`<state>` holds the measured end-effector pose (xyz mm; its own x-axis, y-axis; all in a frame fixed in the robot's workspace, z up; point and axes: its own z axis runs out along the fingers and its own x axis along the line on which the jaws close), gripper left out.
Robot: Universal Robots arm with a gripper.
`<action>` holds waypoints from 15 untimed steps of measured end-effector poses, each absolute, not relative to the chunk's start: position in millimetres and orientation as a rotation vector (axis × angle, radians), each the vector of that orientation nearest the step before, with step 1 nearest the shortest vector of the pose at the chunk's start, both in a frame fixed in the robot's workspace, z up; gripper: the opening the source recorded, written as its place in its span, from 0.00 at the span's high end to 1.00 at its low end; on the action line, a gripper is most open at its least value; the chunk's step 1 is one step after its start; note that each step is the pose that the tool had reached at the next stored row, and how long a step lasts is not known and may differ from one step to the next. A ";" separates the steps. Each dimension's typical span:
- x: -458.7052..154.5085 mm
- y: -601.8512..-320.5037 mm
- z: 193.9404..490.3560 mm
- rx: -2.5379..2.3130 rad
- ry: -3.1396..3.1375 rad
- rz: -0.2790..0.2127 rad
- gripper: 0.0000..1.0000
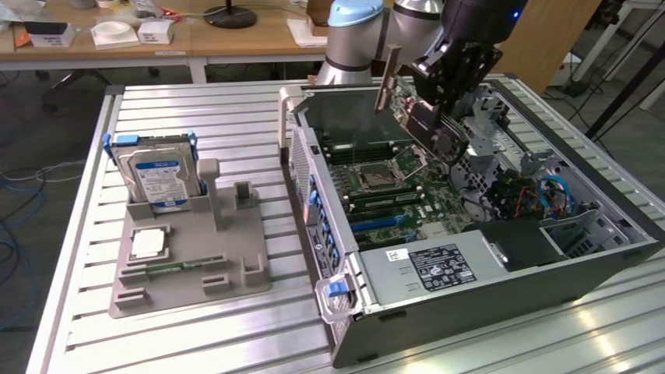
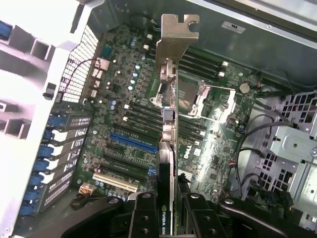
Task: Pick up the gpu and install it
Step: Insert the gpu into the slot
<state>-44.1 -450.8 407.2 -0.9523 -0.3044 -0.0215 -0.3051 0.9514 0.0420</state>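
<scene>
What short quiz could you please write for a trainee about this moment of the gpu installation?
1. True or false: the gpu is already seated in the motherboard's blue slot.
2. What is the pincer shut on? A) a cable B) the gpu C) a memory stick
3. Fill in: the hard drive stands upright in the gray holder, to the exterior view's ____ of the computer case.
Key: 1 false, it is held above the board; 2 B; 3 left.
</scene>
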 end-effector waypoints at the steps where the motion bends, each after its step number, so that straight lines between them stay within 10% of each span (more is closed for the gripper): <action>1: -44.1 -450.8 407.2 -0.492 3.087 0.070 0.74; 15: -44.1 -450.8 406.4 -0.613 3.067 0.071 0.74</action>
<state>-44.1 -450.8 406.4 -0.9231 -0.3841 -0.0214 -0.3846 0.9221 0.0420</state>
